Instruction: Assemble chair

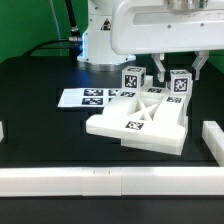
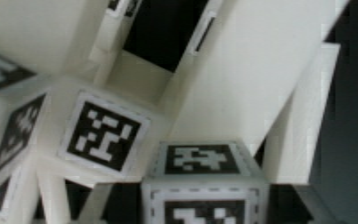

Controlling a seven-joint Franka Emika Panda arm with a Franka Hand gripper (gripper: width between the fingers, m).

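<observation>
On the black worktop (image 1: pixel 40 120) the white chair parts (image 1: pixel 140 118) sit gathered in one cluster, a little toward the exterior view's right of the middle. A broad flat slab (image 1: pixel 133 126) with a black-and-white tag on its upper face lies lowest, and other white pieces lean or lie crossed over it. Two upright tagged blocks rise from the back of the cluster: one (image 1: pixel 133 78) nearer the middle and one (image 1: pixel 179 84) further to the exterior view's right. The gripper (image 1: pixel 160 72) hangs down from the white arm, right over the right-hand one of these two blocks, with its dark fingers (image 1: pixel 152 68) close to it. Its jaws look drawn close together, but the pictures do not show clearly whether they have hold of any part. The wrist view is filled with blurred white bars and several tagged faces (image 2: pixel 105 132) seen from very near, with a dark gap between two bars. The marker board (image 1: pixel 85 97) lies flat on the worktop just to the exterior view's left of the cluster. Long white border rails (image 1: pixel 110 181) run along the near edge of the worktop.
</observation>
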